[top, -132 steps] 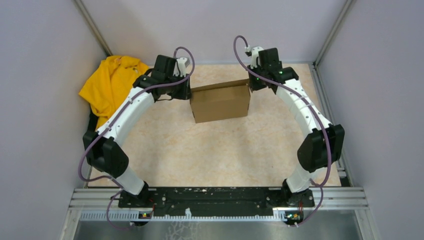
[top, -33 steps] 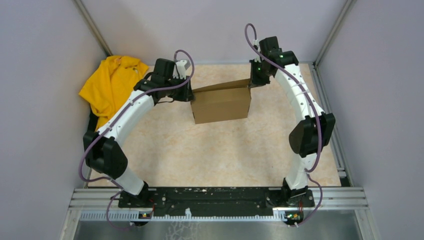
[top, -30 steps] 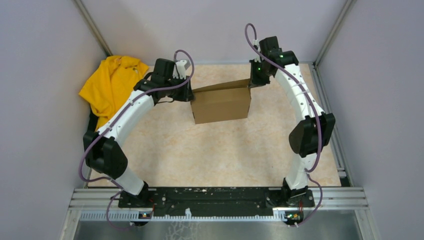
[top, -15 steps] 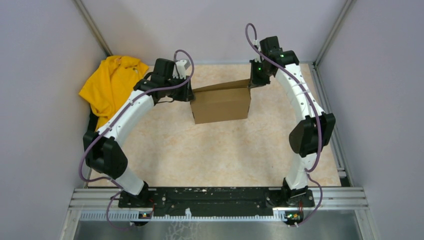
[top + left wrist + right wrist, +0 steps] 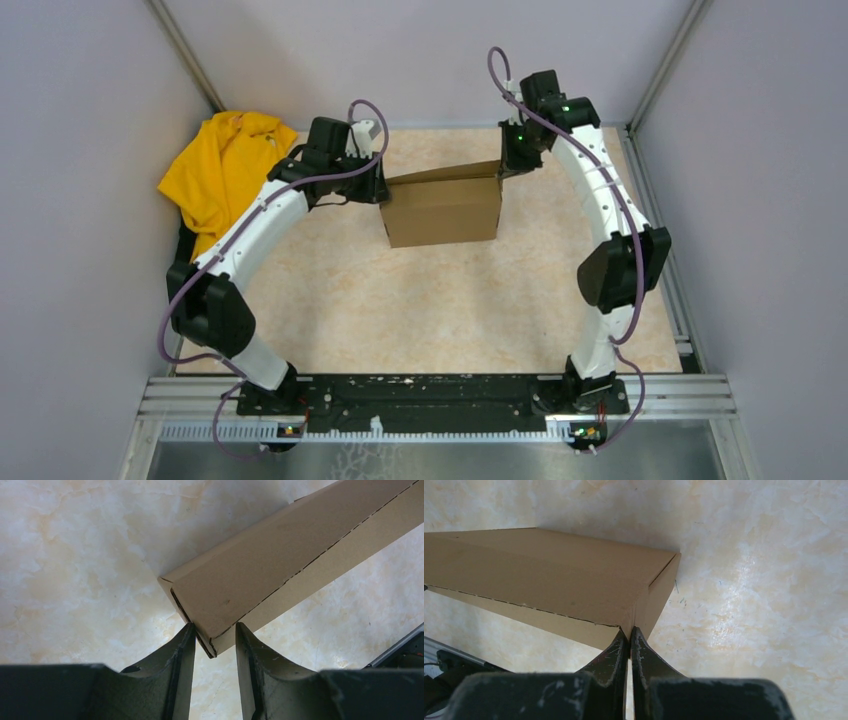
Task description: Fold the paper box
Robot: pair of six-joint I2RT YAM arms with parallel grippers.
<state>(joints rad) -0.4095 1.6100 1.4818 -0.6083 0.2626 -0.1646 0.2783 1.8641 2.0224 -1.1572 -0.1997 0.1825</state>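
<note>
Left gripper (image 5: 213, 640) fingers slightly wider than a second ago, narrowly straddling left corner of one paper box (image 5: 441, 210), right gripper (image 5: 629, 635) pressed closed at its right corner, box far-centre on table (image 5: 420, 300), one yellow garment (image 5: 220, 170) far left.

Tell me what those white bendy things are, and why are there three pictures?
They are two robot arms, a left arm and a right arm, bolted to the near edge of a table. The big picture is taken from above and behind them. The other two come from small cameras, one on each wrist, so you see each arm's own dark fingers up close. Between the arms is a brown paper box. A yellow cloth lies in the far left corner. The right gripper is shut, pinching one corner of the box. The left gripper is open, with a finger on either side of a corner at the other end.
</note>
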